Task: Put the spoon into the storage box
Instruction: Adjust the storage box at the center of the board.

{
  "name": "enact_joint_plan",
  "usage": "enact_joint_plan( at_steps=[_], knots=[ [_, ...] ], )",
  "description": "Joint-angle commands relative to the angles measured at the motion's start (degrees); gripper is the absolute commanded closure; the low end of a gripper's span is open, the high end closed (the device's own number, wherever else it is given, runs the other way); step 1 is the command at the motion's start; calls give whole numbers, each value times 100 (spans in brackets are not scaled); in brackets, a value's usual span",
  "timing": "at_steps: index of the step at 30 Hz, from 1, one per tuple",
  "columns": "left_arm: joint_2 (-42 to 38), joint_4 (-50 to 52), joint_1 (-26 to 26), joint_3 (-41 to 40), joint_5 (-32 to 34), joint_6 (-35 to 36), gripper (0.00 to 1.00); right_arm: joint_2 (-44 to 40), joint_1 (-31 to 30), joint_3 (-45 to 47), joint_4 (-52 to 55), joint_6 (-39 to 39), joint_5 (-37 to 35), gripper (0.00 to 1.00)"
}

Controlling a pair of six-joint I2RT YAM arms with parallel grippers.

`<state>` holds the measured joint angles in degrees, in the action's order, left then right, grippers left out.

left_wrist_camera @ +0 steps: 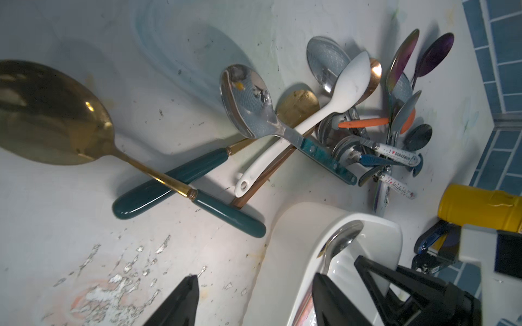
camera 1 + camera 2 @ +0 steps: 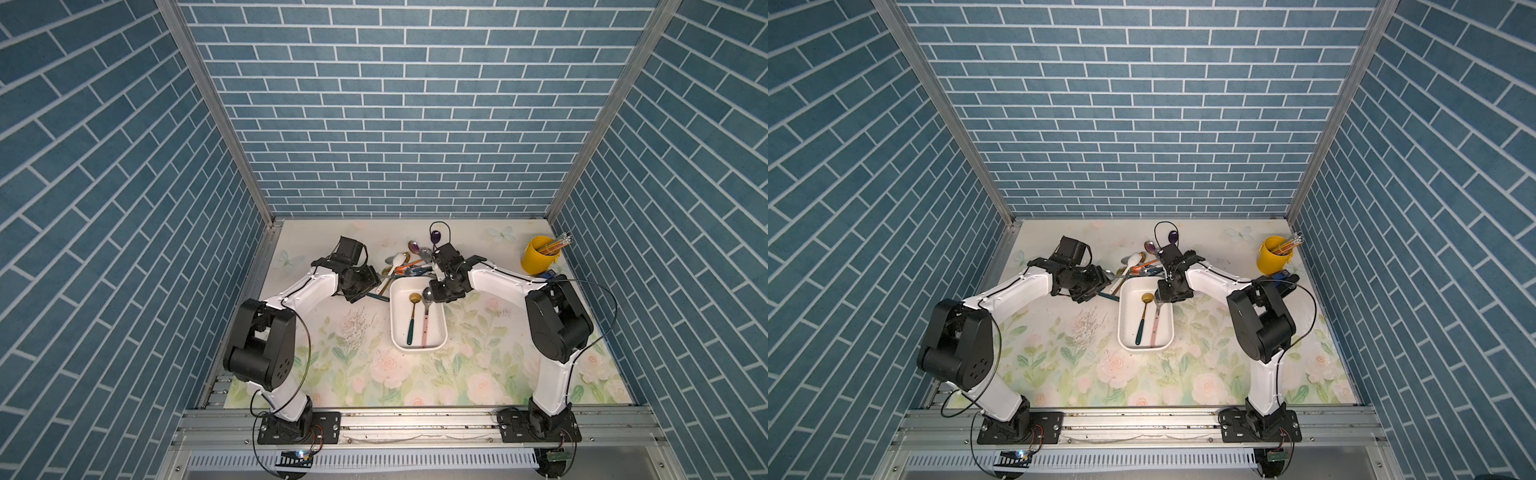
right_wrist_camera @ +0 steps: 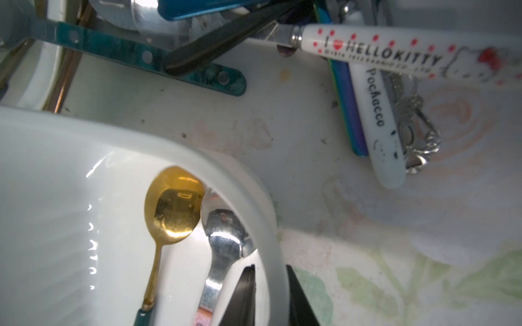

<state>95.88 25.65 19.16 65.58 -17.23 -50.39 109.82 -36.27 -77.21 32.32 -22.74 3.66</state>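
The white storage box lies mid-table with two spoons in it: a gold-bowled, teal-handled spoon and a silver, pink-handled spoon. Behind the box lies a pile of several spoons. My right gripper straddles the box's far right wall, one finger inside and one outside, closed on it. My left gripper hangs open beside the box's left wall, gripping nothing. A large gold spoon lies beyond it.
A yellow cup with pencils stands at the back right, with a small blue object beside it. Blue brick walls enclose the flowered table on three sides. Flaked patches mark the table left of the box.
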Motion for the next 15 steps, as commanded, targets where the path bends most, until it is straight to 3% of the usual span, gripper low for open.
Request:
enact_joint_plan(
  at_steps=[1,15],
  knots=[
    [191,-253,-42,-114,53,-521,31,30,-20,-180,275,244,-104,72],
    [718,-51,-32,97,702,-1379,32,-917,218,-205,408,465,-116,62]
  ],
)
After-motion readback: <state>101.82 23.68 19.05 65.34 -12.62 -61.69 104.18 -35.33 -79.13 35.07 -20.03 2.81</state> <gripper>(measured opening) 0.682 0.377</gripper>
